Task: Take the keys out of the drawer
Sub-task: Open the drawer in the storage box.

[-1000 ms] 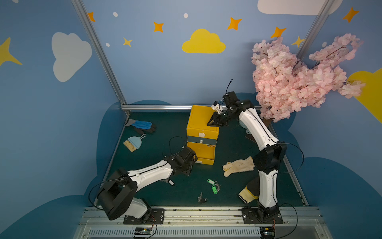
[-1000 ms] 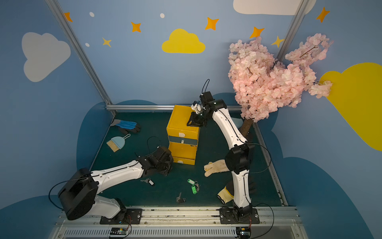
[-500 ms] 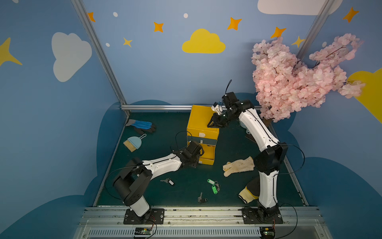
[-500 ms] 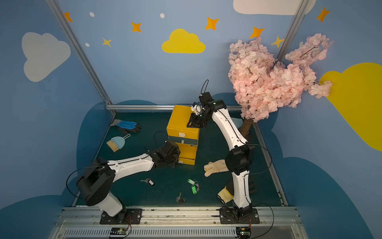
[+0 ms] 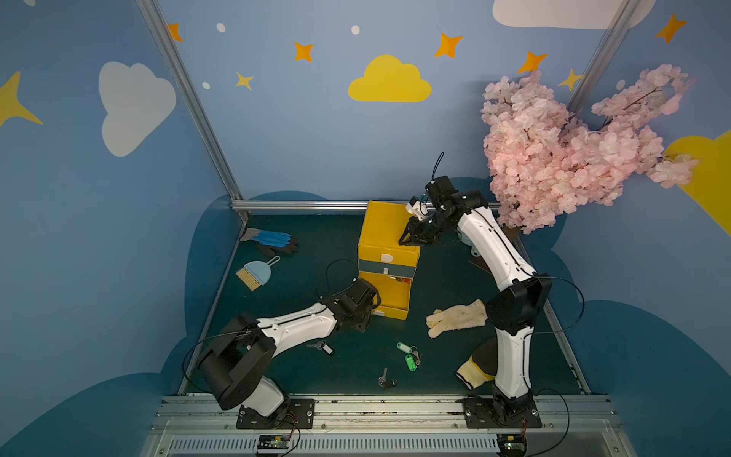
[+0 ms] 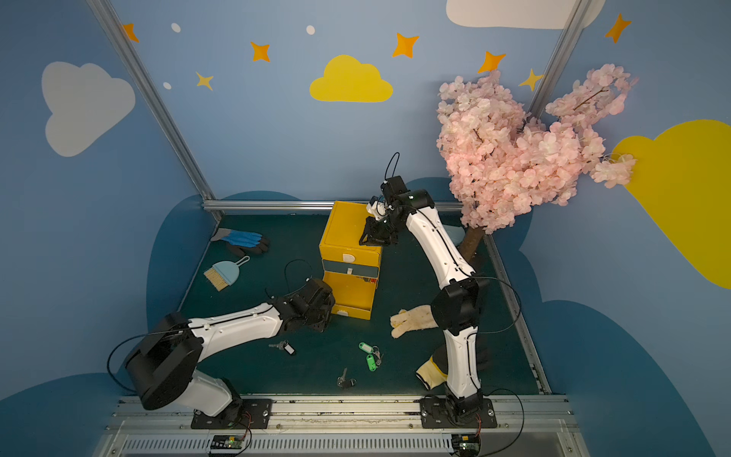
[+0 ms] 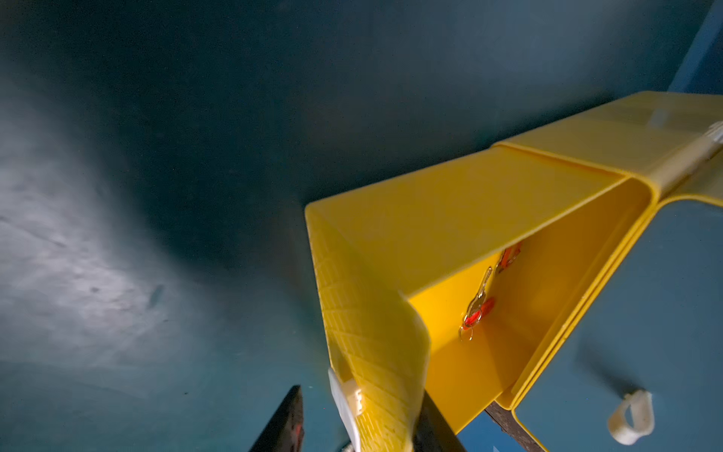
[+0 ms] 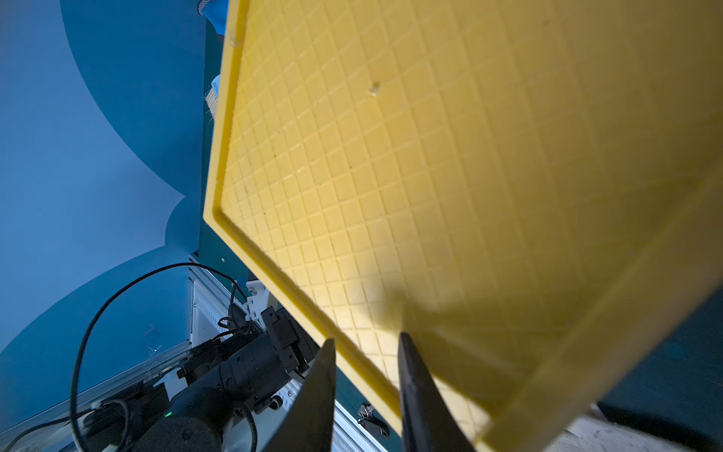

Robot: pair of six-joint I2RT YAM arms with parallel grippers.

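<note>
Blue walls with painted clouds and stars close off the dark green bench (image 5: 328,245) on my feed. Midway along the rear edge stands the yellow cabinet (image 5: 385,229), its bottom drawer (image 5: 391,298) pulled out toward the front. My left gripper (image 5: 374,310) sits at the drawer's front wall, spread, with that wall between the fingers (image 7: 287,422); the outer one stands clear of it. My right gripper (image 8: 365,352) is over the front right corner of the cabinet top, straddling its raised rim; I cannot tell whether it presses. Red-tagged keys (image 7: 475,311) lie inside the drawer, at its back near the cabinet. Three more bunches lie on the bench: white-tagged keys (image 5: 323,348) just beside my left arm, green-tagged keys (image 5: 409,356) near the middle front, and black-tagged keys (image 5: 387,382) close to the front edge. A blue glove (image 5: 273,239) and a brush (image 5: 255,273) lie by the left edge; a cream glove (image 5: 457,316) lies beside my right arm.
</note>
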